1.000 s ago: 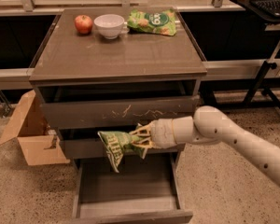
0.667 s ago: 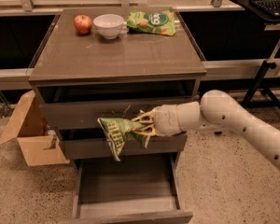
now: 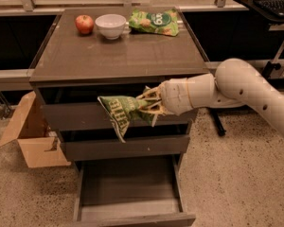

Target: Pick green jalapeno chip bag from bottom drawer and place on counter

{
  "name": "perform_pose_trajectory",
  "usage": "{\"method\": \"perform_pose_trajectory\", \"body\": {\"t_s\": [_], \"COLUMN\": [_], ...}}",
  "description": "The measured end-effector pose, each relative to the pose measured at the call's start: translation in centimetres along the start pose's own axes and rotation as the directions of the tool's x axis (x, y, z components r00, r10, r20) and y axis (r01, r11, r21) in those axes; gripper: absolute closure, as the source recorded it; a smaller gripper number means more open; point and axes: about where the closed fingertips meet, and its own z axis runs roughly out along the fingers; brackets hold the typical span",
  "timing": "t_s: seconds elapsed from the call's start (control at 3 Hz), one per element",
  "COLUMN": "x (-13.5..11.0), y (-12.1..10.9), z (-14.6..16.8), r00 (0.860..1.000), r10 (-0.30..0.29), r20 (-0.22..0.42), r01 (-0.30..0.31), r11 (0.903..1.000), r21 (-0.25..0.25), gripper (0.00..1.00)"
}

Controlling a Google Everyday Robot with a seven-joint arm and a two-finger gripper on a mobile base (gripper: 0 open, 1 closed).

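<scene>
Speckled floor, open cardboard box at left.

The arm is smooth, glossy off-white, made of rounded tubular sections with a bulbous joint at the bend. The thick cylindrical wrist has faint seams ringing it. The gripper is at the arm's left end, in front of the cabinet. Its thin, pale yellowish fingers are clamped on the green jalapeno chip bag.

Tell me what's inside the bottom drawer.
Only the bare floor of the wide grey-brown wooden bottom drawer shows; the middle drawer covers its rear. The pincer holds the crumpled dark-green chip bag before the top drawer.
</scene>
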Motion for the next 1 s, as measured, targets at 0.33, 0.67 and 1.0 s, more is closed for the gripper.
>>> {"method": "perform_pose_trajectory", "body": {"t_s": [0.33,0.67,1.0], "x": [-1.2,-1.7,-1.7], "y": [-2.1,-2.7,-3.7], "z": [-1.3,-1.6,-2.1], "r00": [0.997,0.994,0.993], "r10": [-0.058,-0.079,-0.086], "r20": [-0.056,-0.074,-0.087], "r01": [0.057,0.077,0.083], "r11": [0.9980,0.9964,0.9958], "r21": [-0.026,-0.037,-0.038], "gripper": [1.00,1.00,1.00]}}
